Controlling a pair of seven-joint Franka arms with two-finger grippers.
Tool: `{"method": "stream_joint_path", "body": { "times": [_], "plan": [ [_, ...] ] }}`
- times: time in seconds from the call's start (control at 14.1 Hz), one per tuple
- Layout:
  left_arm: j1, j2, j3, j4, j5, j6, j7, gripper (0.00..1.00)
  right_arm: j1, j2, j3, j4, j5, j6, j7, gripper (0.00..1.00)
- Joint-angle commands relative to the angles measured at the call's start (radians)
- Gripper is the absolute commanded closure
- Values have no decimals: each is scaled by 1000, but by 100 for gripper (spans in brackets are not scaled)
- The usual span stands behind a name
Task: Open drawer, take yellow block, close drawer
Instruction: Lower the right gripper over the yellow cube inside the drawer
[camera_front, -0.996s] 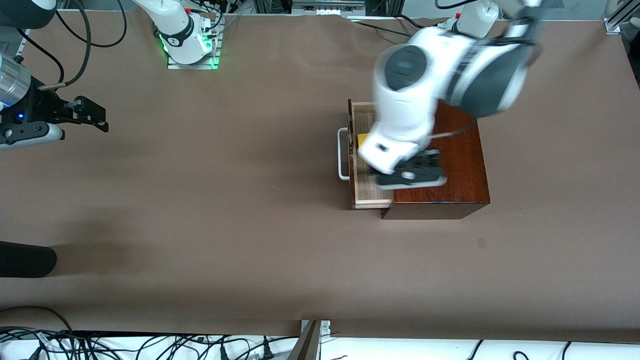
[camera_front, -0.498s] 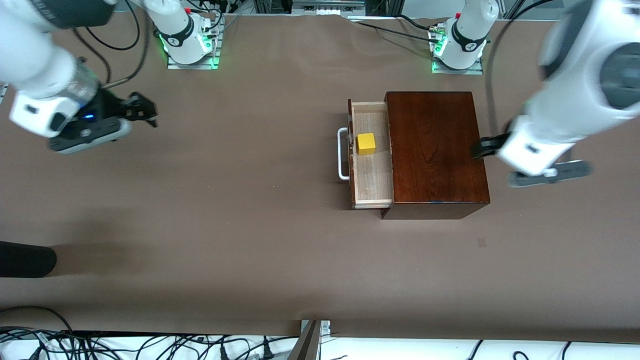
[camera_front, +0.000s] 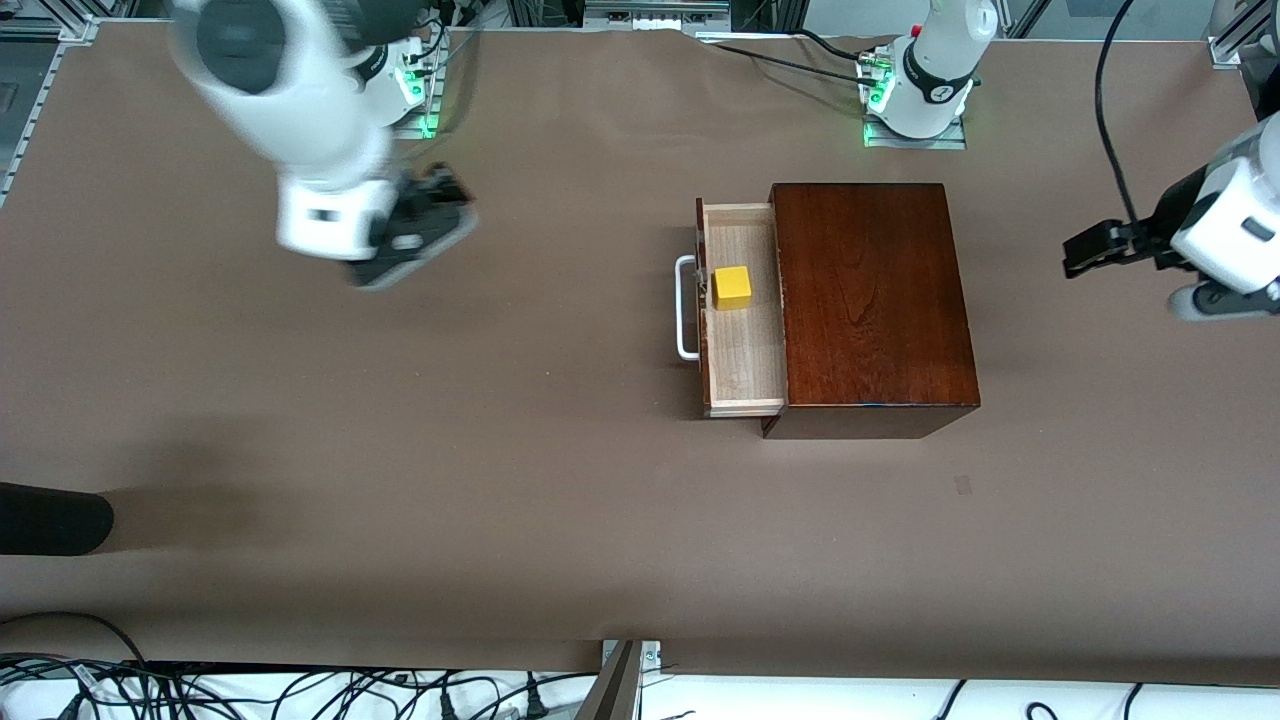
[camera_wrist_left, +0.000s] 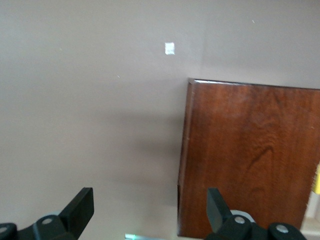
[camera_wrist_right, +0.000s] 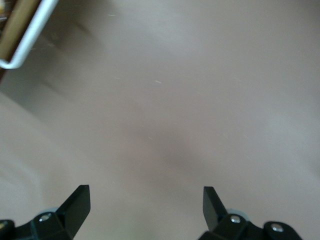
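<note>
The drawer stands pulled out of the dark wooden box, on the side toward the right arm's end of the bench, its pale inside showing. The block sits on the drawer floor, close to the drawer front and just beside the white handle; nothing touches it.

The right pincer is up over bare bench near the right arm's base, well apart from the box. Its fingers are spread wide in the right wrist view with nothing between them, and a corner of the handle shows at the edge of that view.

The left pincer is over the bench toward the left arm's end, clear of the box. In the left wrist view its fingers are likewise released and empty, with the box top and a small white mark on the bench below
</note>
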Motion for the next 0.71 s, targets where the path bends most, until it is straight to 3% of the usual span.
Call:
{"method": "stream_joint_path", "body": {
  "times": [0.0, 0.28, 0.5, 0.64],
  "plan": [
    [-29, -125, 41, -157, -7, 75, 30, 0, 118, 97, -14, 91, 13, 65, -77, 0],
    [-18, -107, 37, -144, -5, 118, 33, 0, 242, 292, 3, 312, 17, 74, -313, 0],
    [-21, -104, 37, -139, -8, 121, 43, 0, 274, 406, 72, 411, 10, 141, -410, 0],
    [-18, -104, 37, -139, -13, 121, 138, 0, 303, 462, 74, 443, -1, 183, -473, 0]
  ]
}}
